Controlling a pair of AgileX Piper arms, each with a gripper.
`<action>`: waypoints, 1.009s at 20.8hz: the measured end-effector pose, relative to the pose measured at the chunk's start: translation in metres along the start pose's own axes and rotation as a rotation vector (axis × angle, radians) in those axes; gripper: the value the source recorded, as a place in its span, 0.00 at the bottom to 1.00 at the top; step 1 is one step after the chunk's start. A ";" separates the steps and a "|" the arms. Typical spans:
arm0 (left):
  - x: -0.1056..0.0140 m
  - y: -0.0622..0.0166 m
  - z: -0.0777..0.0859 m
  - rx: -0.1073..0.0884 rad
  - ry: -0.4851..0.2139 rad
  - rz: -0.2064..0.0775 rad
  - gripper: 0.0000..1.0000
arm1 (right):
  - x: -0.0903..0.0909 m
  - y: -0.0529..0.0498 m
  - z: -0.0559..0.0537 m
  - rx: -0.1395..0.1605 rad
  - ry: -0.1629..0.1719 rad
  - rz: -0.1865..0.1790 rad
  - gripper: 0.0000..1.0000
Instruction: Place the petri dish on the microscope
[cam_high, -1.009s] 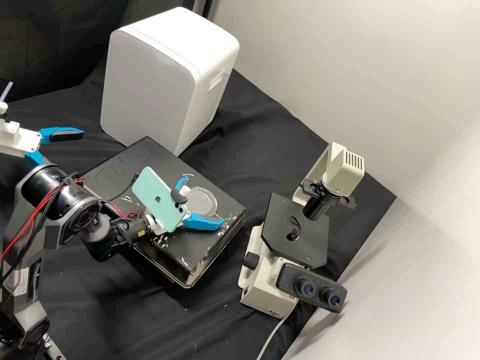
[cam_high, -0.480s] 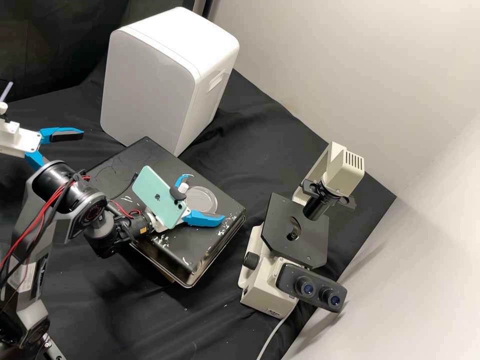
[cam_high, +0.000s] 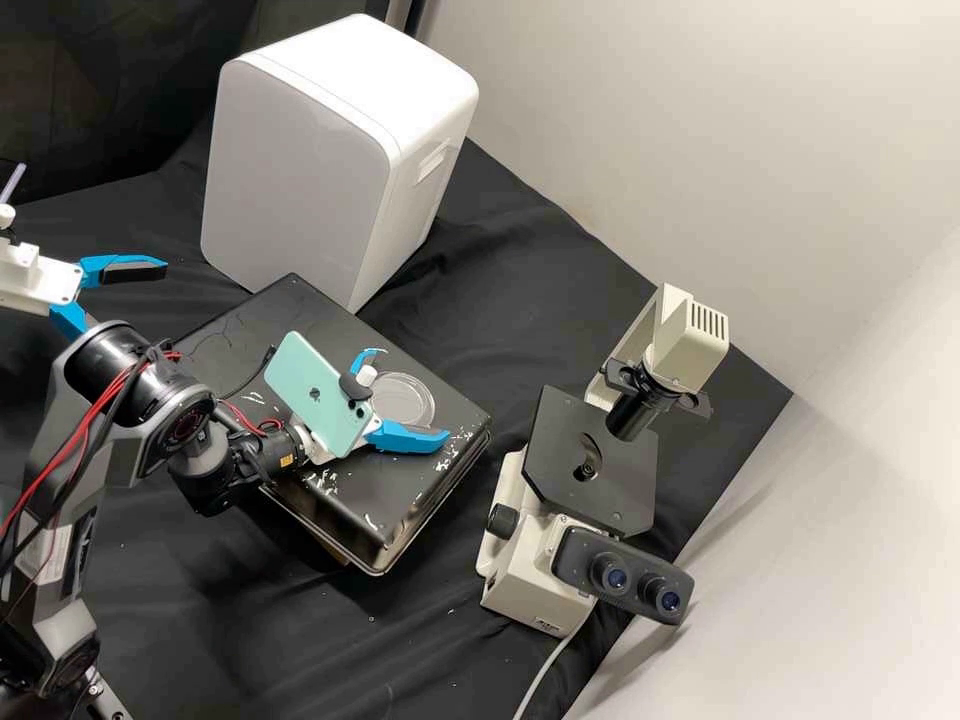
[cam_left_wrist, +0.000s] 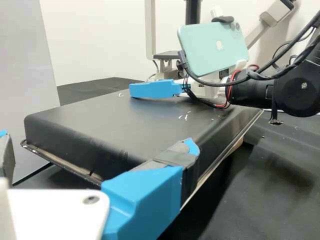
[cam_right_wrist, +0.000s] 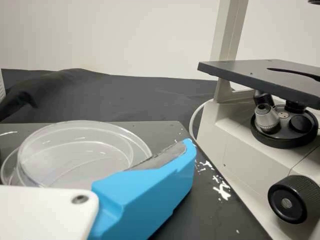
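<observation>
From where I stand, the clear round plastic petri dish (cam_high: 400, 397) lies flat on top of a black slab-shaped block (cam_high: 290, 318), near the corner that faces the microscope. The block is flecked with white and rests on a thin metal tray on the black-draped counter (cam_high: 520, 290).

The right arm's blue fingers (cam_high: 405, 437) are down at the dish and spread apart, one on each side of it. In the right wrist view one finger (cam_right_wrist: 150, 187) lies right along the rim of the dish (cam_right_wrist: 75, 150). I cannot tell whether it touches. A mint-green phone (cam_high: 315, 395) is clamped on that arm's wrist, just behind the fingers.

The cream-bodied inverted microscope (cam_high: 540, 560) stands on the counter just beside the block, on the side away from the arms. Its flat black stage (cam_high: 600, 470) sits higher than the dish and apart from it. The right wrist view shows the stage (cam_right_wrist: 260, 75) above the lens turret.

The left arm's blue fingers (cam_high: 120, 266) hang at the far side of the block from the microscope, spread wide with nothing between them. The left wrist view looks across the block (cam_left_wrist: 125, 125) toward the phone (cam_left_wrist: 212, 42).

A tall white rounded cabinet (cam_high: 330, 150) stands behind the block.
</observation>
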 end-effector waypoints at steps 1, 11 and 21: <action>0.000 0.0000 0.000 0.000 0.000 0.000 1.00 | 0.000 0.000 0.000 0.000 -0.004 0.003 1.00; 0.000 0.0000 0.000 0.000 0.000 0.000 1.00 | -0.001 0.001 -0.002 -0.026 -0.014 0.041 0.00; 0.000 0.0000 0.000 0.000 0.000 0.000 1.00 | -0.002 0.002 -0.002 -0.026 -0.010 0.046 0.00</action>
